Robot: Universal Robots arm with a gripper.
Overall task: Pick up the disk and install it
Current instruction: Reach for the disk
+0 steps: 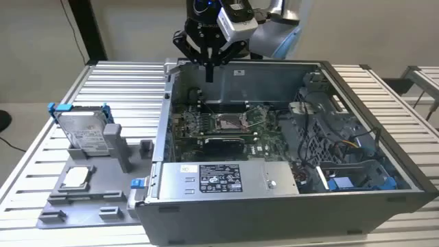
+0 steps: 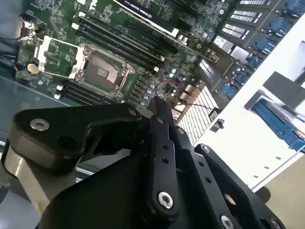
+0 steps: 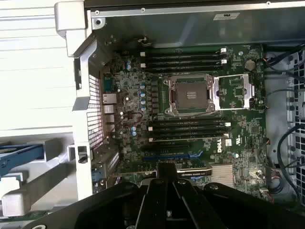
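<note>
Exterior view showed the slatted surface point(image 1: 123, 77) carrying an open computer case point(image 1: 274, 211), with a grey fixture point(image 1: 82, 195) beside it on the exterior view's left. Judging from how things lay, the task had not really started. The disk point(image 1: 82, 131) stood tilted in that fixture, outside the case, clipped in its blue carrier frame, with nothing gripping it. Neither the pick-up nor the installing was done yet.

The arm point(image 1: 278, 31) hung above the case's far wall, well apart from the disk, with its wrist pointing straight down towards the inside of the case. Both wrist views looked down on the motherboard point(image 3: 190, 95), which suggested the tool was lined up over the board and not over the fixture. The jaws were closed, their dark tips meeting in a single narrow point above the board, and they held nothing.
</note>
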